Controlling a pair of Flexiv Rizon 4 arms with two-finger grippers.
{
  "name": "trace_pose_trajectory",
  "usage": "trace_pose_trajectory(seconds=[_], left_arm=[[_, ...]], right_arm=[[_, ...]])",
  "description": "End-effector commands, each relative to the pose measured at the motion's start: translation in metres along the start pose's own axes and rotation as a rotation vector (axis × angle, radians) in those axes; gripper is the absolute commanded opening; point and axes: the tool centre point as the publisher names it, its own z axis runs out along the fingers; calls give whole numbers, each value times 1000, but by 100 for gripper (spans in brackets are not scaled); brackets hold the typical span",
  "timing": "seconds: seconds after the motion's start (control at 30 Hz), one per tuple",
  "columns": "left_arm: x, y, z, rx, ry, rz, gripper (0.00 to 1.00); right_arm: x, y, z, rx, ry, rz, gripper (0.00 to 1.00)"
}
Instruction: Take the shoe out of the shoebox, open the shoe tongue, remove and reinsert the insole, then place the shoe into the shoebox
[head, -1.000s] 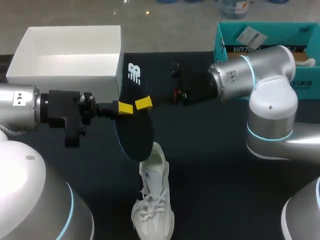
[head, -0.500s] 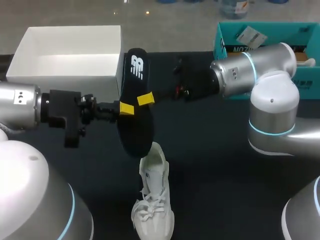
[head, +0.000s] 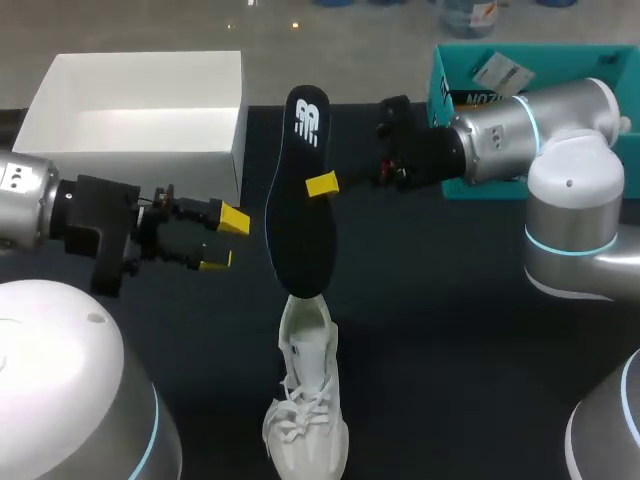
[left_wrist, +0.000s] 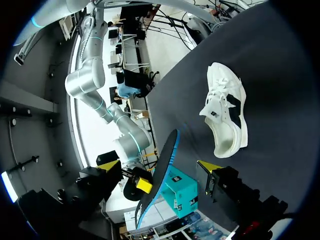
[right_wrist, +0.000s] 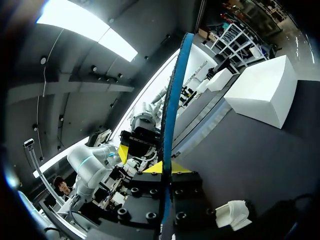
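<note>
The black insole (head: 300, 190) hangs upright above the table, its lower tip just over the heel of the white shoe (head: 305, 410). My right gripper (head: 322, 185) is shut on the insole's middle. In the right wrist view the insole (right_wrist: 172, 110) shows edge-on, blue-rimmed, between my right gripper's (right_wrist: 164, 169) yellow tips. My left gripper (head: 224, 241) stands open to the left of the insole, clear of it. From the left wrist, the insole (left_wrist: 162, 175) stands ahead of my open left gripper (left_wrist: 157, 164), and the shoe (left_wrist: 225, 115) stands on its sole beyond.
The open white shoebox (head: 140, 110) sits at the back left, close behind the left gripper. A teal box (head: 530, 65) stands at the back right behind my right arm. The dark table top (head: 450, 330) runs to the shoe's right.
My left gripper has opened, let go of the insole and drawn back to the left. The right gripper has carried the insole to the right and a little farther back.
</note>
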Motion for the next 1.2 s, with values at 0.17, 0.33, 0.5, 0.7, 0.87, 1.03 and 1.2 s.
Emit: trace_pose_trajectory(seconds=[0.17,0.33,0.5,0.7,0.87,1.03,1.2], left_arm=[[5,2,-11,-16,-12,-2,100],[4,3,-8,-10,-9,5,100],[1,1,-4,22,10,-2,100],[0,1,-4,24,12,-2,100],[0,1,-4,24,12,-2,100],[0,1,-4,24,12,-2,100],[0,1,-4,24,12,-2,100]], right_arm=[[2,-3,1,11,-2,7,0],[2,-5,2,7,1,11,0],[5,-4,3,4,0,2,0],[7,-3,3,-6,-1,-12,0],[8,-3,3,-14,0,-2,0],[8,-3,3,-14,0,-2,0],[8,-3,3,-14,0,-2,0]])
